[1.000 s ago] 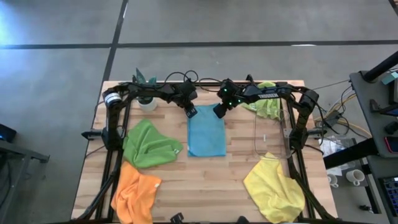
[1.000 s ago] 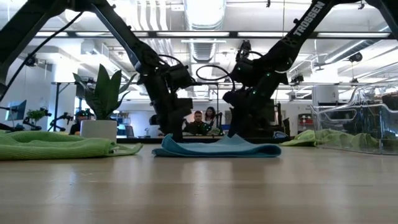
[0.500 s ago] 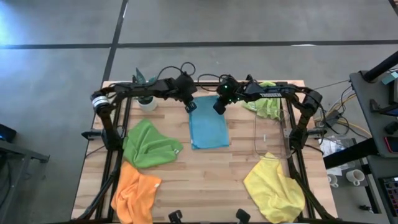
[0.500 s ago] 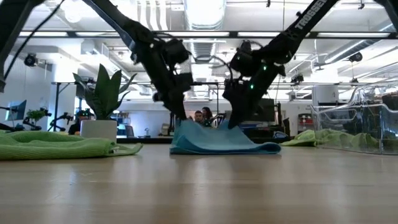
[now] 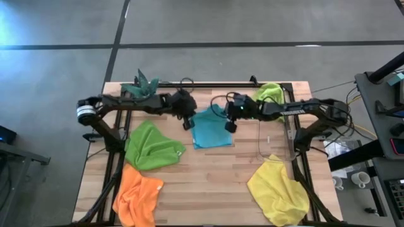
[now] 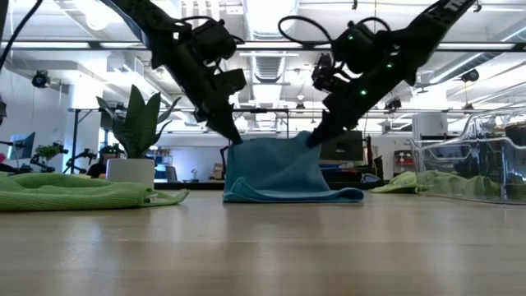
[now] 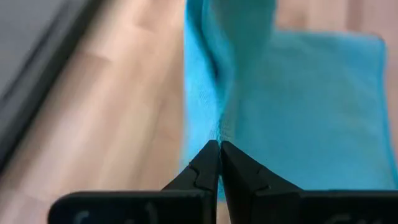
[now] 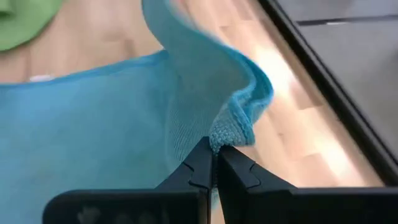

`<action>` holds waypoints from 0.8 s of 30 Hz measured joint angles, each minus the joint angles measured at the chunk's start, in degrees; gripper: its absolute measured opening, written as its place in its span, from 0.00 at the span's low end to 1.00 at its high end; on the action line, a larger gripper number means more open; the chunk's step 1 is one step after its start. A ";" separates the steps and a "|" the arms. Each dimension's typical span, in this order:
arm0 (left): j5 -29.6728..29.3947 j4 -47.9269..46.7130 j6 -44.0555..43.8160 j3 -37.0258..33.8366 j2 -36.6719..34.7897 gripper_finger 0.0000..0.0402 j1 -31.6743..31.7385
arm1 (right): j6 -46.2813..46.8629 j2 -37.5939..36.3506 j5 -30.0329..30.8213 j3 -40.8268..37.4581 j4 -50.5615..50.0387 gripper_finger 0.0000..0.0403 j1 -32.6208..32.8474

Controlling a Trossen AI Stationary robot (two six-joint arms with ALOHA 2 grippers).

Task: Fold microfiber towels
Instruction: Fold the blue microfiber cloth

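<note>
A blue microfiber towel [image 5: 210, 129] lies mid-table with its far edge raised and its near part [image 6: 288, 194] flat on the wood. My left gripper [image 5: 187, 123] is shut on the far left corner, and my right gripper [image 5: 230, 126] is shut on the far right corner. Untouched on the table lie a darker green towel [image 5: 151, 146], an orange one [image 5: 137, 198], a yellow one [image 5: 278, 192] and a lime green one [image 5: 270, 94]. My left gripper pinches the blue towel's far left corner [image 7: 217, 129] between its two fingertips, slanting down from the far left. The cloth hangs from the fingers [image 6: 234, 141] with its lower part on the table. My right gripper pinches the towel's far right corner [image 8: 233, 127], a thick bunched bit of edge, between its two fingertips, slanting down from the far right. The cloth hangs below the fingers [image 6: 312, 140], sagging a little between the two grippers.
A potted plant [image 5: 142, 85] stands at the far left corner. A clear plastic bin [image 6: 460, 164] stands at the right, with the lime green towel at its far end. Bare wood [image 5: 208, 183] lies between the blue towel and the near edge.
Both grippers have risen and come toward the table's near edge with the blue towel's far corners. The towel, flat a second ago, now stands up as a curtain at its far edge, while its near part has stayed on the table.
</note>
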 joint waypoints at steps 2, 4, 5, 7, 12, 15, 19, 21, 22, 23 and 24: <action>-0.56 0.72 -0.98 -0.44 0.11 0.00 -1.68 | -0.49 -0.72 1.06 -1.91 -0.81 0.02 1.19; -1.39 0.82 -1.11 -0.46 0.11 0.00 -3.05 | -1.47 -0.92 2.41 -3.23 -1.16 0.02 1.79; -1.85 0.75 -1.10 -0.42 0.16 0.00 -3.59 | -2.24 -1.04 3.37 -3.47 -1.02 0.02 1.85; -2.00 0.56 -1.10 0.10 0.24 0.00 -4.27 | -5.00 -1.33 6.17 -3.46 0.07 0.02 1.85; -4.06 0.82 -1.08 0.87 0.22 0.00 -4.39 | -21.35 -1.25 12.71 -2.80 7.32 0.02 1.35; -7.86 1.07 -0.47 0.78 0.22 0.00 -3.71 | -25.88 0.21 12.73 -2.80 11.47 0.02 -0.69; -11.79 1.43 0.48 0.48 0.22 0.00 -1.44 | -29.64 4.91 10.80 -2.94 15.99 0.02 -3.65; -12.40 2.84 0.77 0.48 0.42 0.00 -0.34 | -30.01 7.26 9.09 -2.94 17.92 0.02 -4.40; -12.30 3.13 1.30 0.44 0.49 0.00 -0.09 | -30.48 8.18 8.87 -2.94 18.16 0.02 -4.47; -11.62 3.12 2.10 0.38 0.52 0.00 -0.04 | -31.25 8.81 8.79 -2.97 18.21 0.02 -4.48; -10.33 3.10 2.84 0.37 0.52 0.00 -0.13 | -31.88 9.01 8.67 -3.02 18.21 0.02 -4.39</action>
